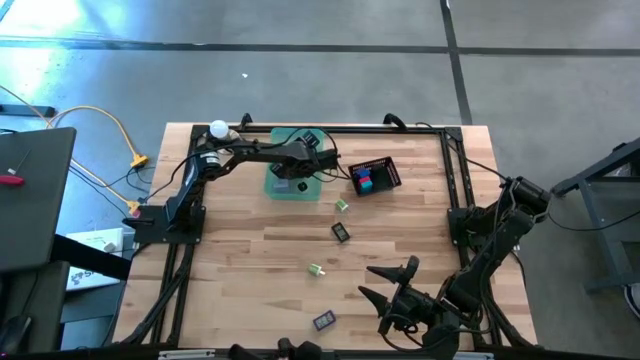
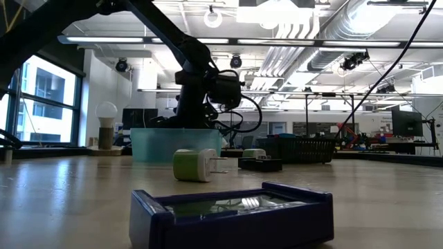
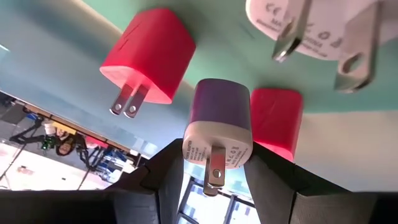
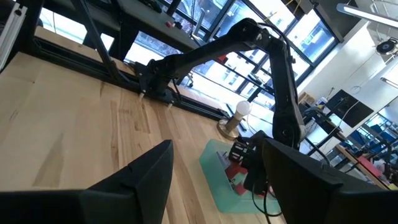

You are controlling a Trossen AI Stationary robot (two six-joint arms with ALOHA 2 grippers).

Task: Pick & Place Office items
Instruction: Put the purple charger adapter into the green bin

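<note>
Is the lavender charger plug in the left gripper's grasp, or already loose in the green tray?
Held. In the left wrist view the left gripper is shut on the lavender charger plug, prongs outward, above the green tray.

Inspection of markings: print is present on two items only, both seen in the left wrist view. The lavender charger plug (image 3: 219, 127) carries several lines of small dark print on its white prong face, beside the prongs; the characters cannot be made out. The white plug face (image 3: 311, 28) carries dark regulatory-style print, including what appears to be a "CE" mark near its edge; the remaining lines are not legible. The red plug (image 3: 148, 55) shows no print on its visible faces. No readable text, brand or number appears in the high, low or right wrist views.
</note>
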